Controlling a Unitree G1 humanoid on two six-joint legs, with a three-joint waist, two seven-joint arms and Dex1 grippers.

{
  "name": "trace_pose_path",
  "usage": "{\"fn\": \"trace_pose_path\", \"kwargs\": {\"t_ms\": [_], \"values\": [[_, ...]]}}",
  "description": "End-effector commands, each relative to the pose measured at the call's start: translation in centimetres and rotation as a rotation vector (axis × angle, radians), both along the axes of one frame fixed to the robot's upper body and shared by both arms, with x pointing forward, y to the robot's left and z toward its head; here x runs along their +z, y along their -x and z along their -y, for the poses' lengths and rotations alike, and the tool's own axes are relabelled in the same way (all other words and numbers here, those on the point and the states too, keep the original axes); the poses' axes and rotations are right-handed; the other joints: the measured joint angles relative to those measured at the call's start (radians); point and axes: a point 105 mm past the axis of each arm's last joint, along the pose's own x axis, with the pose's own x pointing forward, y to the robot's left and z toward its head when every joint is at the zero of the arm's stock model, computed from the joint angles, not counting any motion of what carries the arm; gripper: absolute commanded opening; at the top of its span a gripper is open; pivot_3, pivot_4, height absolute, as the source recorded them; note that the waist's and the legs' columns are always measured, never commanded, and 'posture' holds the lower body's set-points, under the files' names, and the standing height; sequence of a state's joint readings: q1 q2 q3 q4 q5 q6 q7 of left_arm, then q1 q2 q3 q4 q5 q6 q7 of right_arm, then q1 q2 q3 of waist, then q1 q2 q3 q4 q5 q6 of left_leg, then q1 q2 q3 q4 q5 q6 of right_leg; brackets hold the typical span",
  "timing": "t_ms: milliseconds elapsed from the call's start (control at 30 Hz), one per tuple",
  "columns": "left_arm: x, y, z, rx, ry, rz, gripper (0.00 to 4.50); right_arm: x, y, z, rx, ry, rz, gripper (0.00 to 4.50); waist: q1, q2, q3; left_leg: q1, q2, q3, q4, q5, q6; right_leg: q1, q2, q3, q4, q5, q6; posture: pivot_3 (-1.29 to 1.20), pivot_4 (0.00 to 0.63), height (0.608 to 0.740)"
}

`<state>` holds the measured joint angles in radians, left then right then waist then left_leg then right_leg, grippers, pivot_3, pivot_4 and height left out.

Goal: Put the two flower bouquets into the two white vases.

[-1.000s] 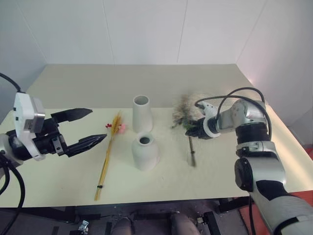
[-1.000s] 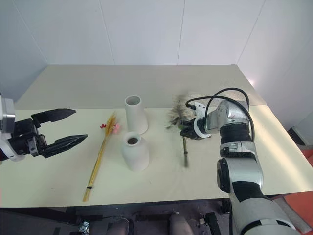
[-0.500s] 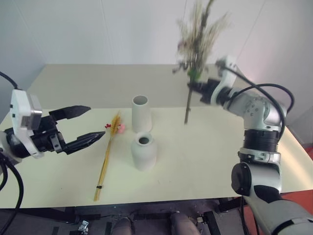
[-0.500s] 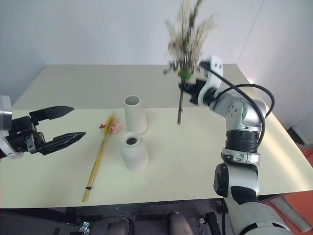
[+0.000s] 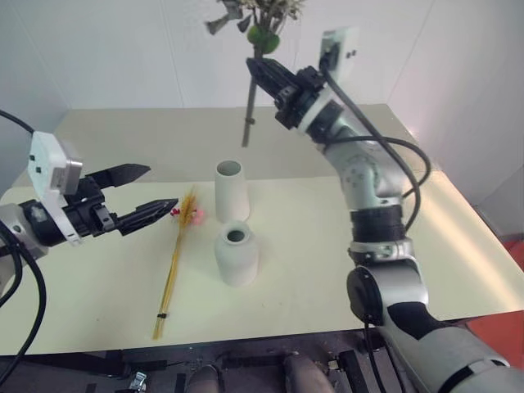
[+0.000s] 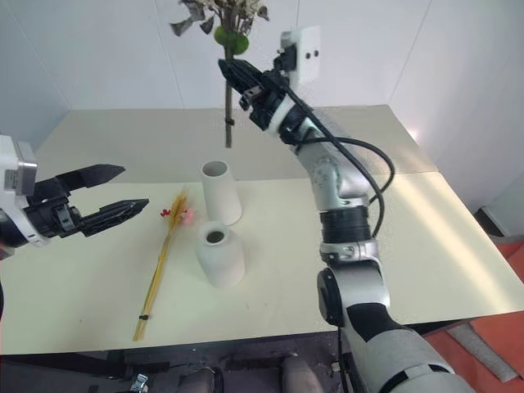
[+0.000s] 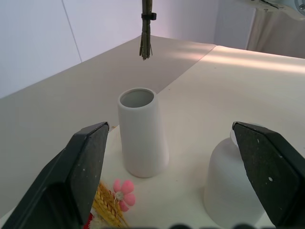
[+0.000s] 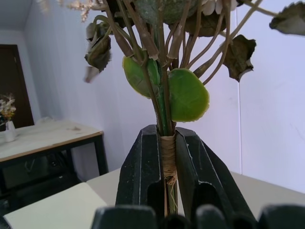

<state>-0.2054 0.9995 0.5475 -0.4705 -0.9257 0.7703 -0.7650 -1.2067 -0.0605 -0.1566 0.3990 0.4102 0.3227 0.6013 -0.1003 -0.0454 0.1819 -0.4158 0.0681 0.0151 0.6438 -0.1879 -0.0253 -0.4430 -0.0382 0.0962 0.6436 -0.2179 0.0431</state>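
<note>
Right wrist view: right gripper (image 8: 164,191) clamps the leafy bouquet (image 5: 255,16) upright above the tall vase (image 5: 231,190) for insertion; left gripper (image 5: 143,190) gapes empty.

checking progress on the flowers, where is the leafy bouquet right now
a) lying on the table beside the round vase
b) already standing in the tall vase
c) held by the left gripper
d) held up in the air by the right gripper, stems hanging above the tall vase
d: the right gripper is shut on the leafy bouquet, its stem ends hanging clear above the tall vase.
</note>
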Motion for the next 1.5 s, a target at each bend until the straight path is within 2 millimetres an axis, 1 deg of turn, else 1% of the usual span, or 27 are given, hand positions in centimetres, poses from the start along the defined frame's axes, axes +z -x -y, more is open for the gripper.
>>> {"fn": "trace_pose_path", "kwargs": {"t_ms": [33, 67, 133, 233, 533, 600, 633, 733, 800, 933, 1100, 1200, 1267, 1367, 1500], "values": [[0.8, 0.8, 0.0, 0.022, -0.022, 0.043, 4.50, 0.9, 0.0, -0.8, 0.005, -0.017, 0.056, 0.21, 0.000, 0.000, 0.000, 0.000, 0.000, 0.000, 0.000, 0.000, 0.000, 0.000, 0.000, 0.000, 0.000, 0.000, 0.000, 0.00, 0.150, 0.740], [0.8, 0.9, 0.0, 0.029, -0.022, 0.045, 4.50, 0.7, -0.1, -1.1, 0.009, -0.012, 0.053, 0.21, 0.001, 0.000, 0.000, 0.000, 0.000, 0.000, 0.000, 0.000, 0.000, 0.000, 0.000, 0.000, 0.000, 0.000, -0.001, 0.00, 0.150, 0.740], [0.8, 1.1, -0.2, 0.053, -0.023, 0.056, 4.50, -0.5, -0.3, -1.9, 0.021, 0.022, 0.037, 0.21, 0.001, 0.000, 0.000, 0.000, 0.000, 0.000, 0.000, 0.000, 0.000, 0.000, 0.000, 0.000, 0.000, 0.000, -0.001, 0.00, 0.150, 0.740], [0.6, 1.4, -0.4, 0.069, -0.023, 0.056, 4.50, -1.6, -0.3, -2.5, 0.032, 0.060, 0.034, 0.21, 0.001, 0.000, 0.000, -0.001, 0.000, 0.000, 0.000, 0.000, 0.000, -0.001, 0.000, 0.000, 0.000, 0.001, -0.001, 0.00, 0.150, 0.740], [0.5, 1.6, -0.5, 0.086, -0.025, 0.054, 4.50, -4.7, -0.9, -3.0, 0.011, 0.142, 0.028, 0.21, 0.002, 0.000, 0.000, 0.000, 0.000, 0.000, 0.000, 0.000, 0.000, 0.000, 0.000, 0.000, 0.000, 0.000, -0.001, 0.00, 0.150, 0.740], [0.4, 1.6, -0.5, 0.087, -0.024, 0.052, 4.50, -5.6, -1.1, -2.8, -0.008, 0.161, 0.031, 0.98, 0.002, 0.000, 0.000, 0.000, 0.000, 0.000, 0.000, 0.000, 0.000, -0.001, 0.000, 0.000, 0.000, 0.000, -0.001, 0.00, 0.150, 0.740], [0.4, 1.6, -0.5, 0.087, -0.024, 0.051, 4.50, -5.9, -1.1, -2.8, -0.015, 0.169, 0.033, 1.22, 0.002, 0.000, 0.000, 0.000, 0.000, 0.000, 0.000, 0.000, 0.000, -0.001, 0.000, 0.000, 0.000, 0.000, -0.001, 0.00, 0.150, 0.740], [0.2, 1.5, -0.3, 0.087, -0.021, 0.049, 4.50, -7.4, -1.3, -2.4, -0.030, 0.193, 0.032, 2.31, 0.001, 0.000, 0.000, 0.000, 0.000, 0.000, 0.000, 0.000, 0.000, -0.001, 0.000, 0.000, 0.000, 0.000, -0.001, 0.00, 0.150, 0.740], [0.0, 1.4, -0.1, 0.080, -0.027, 0.044, 4.50, -8.4, -1.1, -2.1, -0.029, 0.212, 0.032, 3.01, 0.001, 0.000, 0.000, 0.000, 0.000, 0.000, 0.000, 0.000, 0.000, 0.000, 0.000, 0.000, 0.000, 0.000, -0.001, 0.00, 0.150, 0.740], [-0.4, 1.1, -0.1, 0.077, -0.033, 0.034, 4.50, -9.6, -0.2, -1.6, -0.010, 0.258, 0.059, 4.41, 0.002, 0.000, 0.000, 0.000, 0.000, 0.000, 0.000, 0.000, 0.000, 0.000, 0.000, 0.000, 0.000, 0.000, -0.001, 0.00, 0.150, 0.740], [-0.6, 0.8, -0.2, 0.081, -0.035, 0.031, 4.50, -10.4, 0.4, -0.7, -0.004, 0.274, 0.046, 4.46, 0.001, 0.000, 0.000, 0.000, 0.000, 0.000, 0.000, 0.000, 0.000, 0.000, 0.000, 0.000, 0.000, 0.000, -0.001, 0.00, 0.150, 0.740], [-1.1, 0.3, -0.5, 0.119, -0.053, 0.010, 4.50, -10.7, 1.0, 0.4, 0.006, 0.290, 0.041, 4.46, 0.003, 0.000, 0.000, 0.000, 0.000, 0.000, 0.000, 0.000, 0.000, 0.000, 0.000, 0.000, 0.000, 0.000, -0.001, 0.00, 0.150, 0.740], [-2.5, -0.5, -0.9, 0.190, -0.111, -0.049, 4.50, -11.1, 1.8, 1.5, 0.031, 0.327, 0.038, 4.46, 0.006, 0.000, 0.000, 0.000, 0.000, 0.000, 0.000, 0.000, 0.000, 0.000, 0.000, 0.000, 0.000, 0.000, 0.000, 0.00, 0.150, 0.740], [-5.0, -1.8, -1.7, 0.314, -0.196, -0.209, 4.50, -11.4, 3.7, 3.1, 0.102, 0.406, 0.036, 4.46, 0.016, 0.000, 0.000, 0.000, -0.001, -0.001, 0.000, 0.000, 0.000, 0.001, 0.000, 0.000, 0.000, 0.000, 0.000, 0.00, 0.150, 0.740], [-7.3, -2.9, -1.6, 0.394, -0.255, -0.388, 4.50, -11.3, 6.0, 5.7, 0.188, 0.499, 0.024, 4.46, 0.029, 0.000, 0.000, 0.001, -0.001, -0.001, 0.000, 0.000, 0.000, 0.001, 0.000, 0.000, 0.000, -0.001, 0.001, 0.00, 0.150, 0.740]]}}
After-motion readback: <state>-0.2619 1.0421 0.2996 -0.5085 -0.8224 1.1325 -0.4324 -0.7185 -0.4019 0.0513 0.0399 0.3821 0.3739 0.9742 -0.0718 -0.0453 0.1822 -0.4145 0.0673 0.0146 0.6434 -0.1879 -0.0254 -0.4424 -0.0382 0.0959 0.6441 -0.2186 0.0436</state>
